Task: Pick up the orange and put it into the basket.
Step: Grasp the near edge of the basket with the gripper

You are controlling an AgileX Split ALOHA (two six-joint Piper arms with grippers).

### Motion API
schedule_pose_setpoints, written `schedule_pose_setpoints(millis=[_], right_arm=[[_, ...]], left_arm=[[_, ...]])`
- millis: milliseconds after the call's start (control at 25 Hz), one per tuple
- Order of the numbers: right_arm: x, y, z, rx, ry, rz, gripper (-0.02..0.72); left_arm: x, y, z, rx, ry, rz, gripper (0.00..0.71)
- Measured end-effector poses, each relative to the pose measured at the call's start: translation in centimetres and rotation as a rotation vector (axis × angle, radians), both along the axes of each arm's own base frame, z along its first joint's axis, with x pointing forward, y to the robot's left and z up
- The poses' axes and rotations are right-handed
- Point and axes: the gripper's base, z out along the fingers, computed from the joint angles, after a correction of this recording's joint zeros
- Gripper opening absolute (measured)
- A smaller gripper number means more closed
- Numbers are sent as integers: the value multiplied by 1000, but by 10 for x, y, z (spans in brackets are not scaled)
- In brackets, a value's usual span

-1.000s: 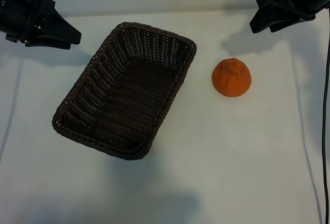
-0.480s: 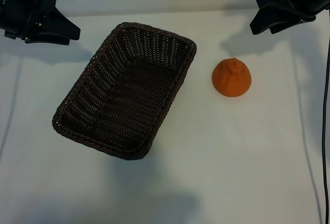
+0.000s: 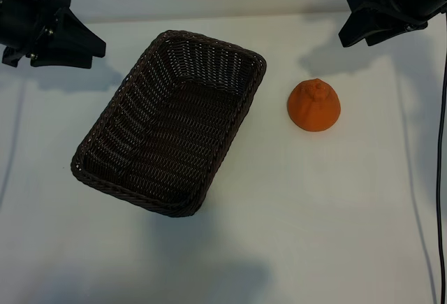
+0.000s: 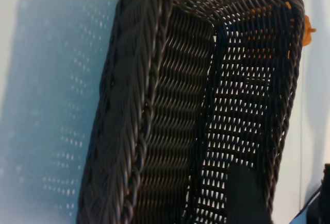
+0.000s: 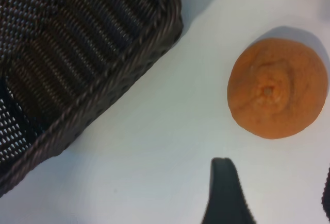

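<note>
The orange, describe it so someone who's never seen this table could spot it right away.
On the white table, find the big dark woven basket; the orange sits just beside its right side, not touching. It is the only brightly coloured thing there: small, matte, dome-shaped, with a bumpy nub on top.

left gripper (image 3: 89,47) at far left corner, jaws apart, right gripper (image 3: 349,26) at far right corner, jaws apart, both empty

orange (image 3: 314,105) right of basket (image 3: 112,119) | apart | both on table (image 3: 314,213)
</note>
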Motion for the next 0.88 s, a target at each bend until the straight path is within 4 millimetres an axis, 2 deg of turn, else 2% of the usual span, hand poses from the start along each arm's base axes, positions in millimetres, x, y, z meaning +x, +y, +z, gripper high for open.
schedule_pose_setpoints(millis=[200, 480, 640, 720, 880], right_arm=[[0, 0, 0, 0, 0, 0, 444], [0, 0, 0, 0, 0, 0, 444], [0, 0, 0, 0, 0, 0, 444], [0, 0, 0, 0, 0, 0, 444], [0, 0, 0, 0, 0, 0, 444]], left_arm=[[-12, 2, 18, 53, 18, 41, 366], [-36, 12, 48, 219, 37, 160, 359], [-46, 13, 61, 238, 39, 225, 360], [-50, 13, 60, 232, 64, 251, 360], [-60, 11, 36, 224, 178, 269, 360]])
